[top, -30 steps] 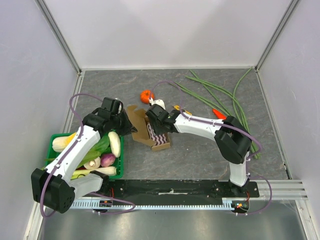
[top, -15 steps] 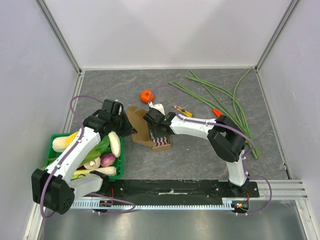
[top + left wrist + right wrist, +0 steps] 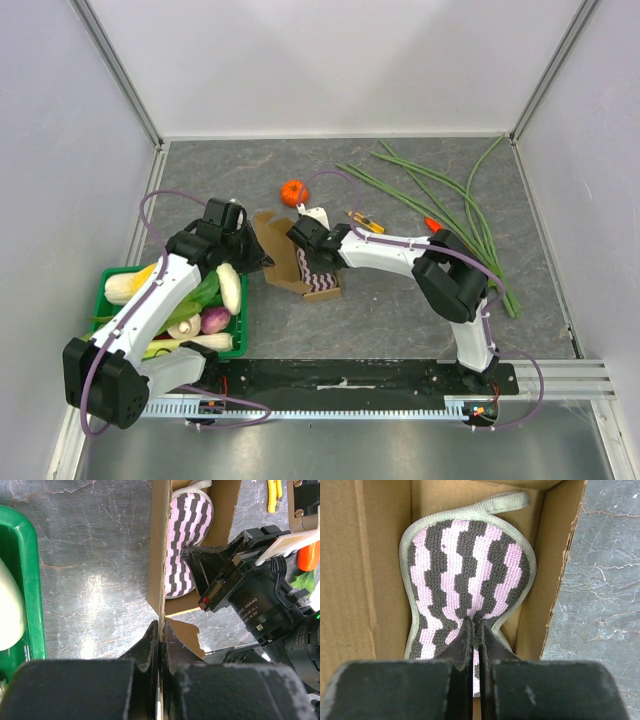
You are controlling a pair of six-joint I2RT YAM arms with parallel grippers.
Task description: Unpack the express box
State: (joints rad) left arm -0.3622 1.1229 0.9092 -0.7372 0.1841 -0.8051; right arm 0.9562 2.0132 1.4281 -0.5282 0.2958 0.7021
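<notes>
The express box (image 3: 290,265) lies open on the grey table, its brown flap lid folded out to the left. My left gripper (image 3: 161,626) is shut on the edge of the box's lid flap. Inside the box lies a pink and dark grey striped cloth pad (image 3: 465,575) with a grey hem and loop. My right gripper (image 3: 476,622) reaches down into the box and is shut on the pad, which bunches up between the fingertips. From above, the pad (image 3: 322,282) shows just below the right wrist.
A green crate (image 3: 104,285) full of vegetables stands at the left, beside the left arm. An orange fruit (image 3: 293,192) lies behind the box. Long green beans (image 3: 450,200), a yellow item (image 3: 365,222) and a small orange-red piece (image 3: 432,224) lie to the right.
My right gripper was open over the box and has now shut on the striped pad. The left gripper has kept its hold on the box's lid flap.
</notes>
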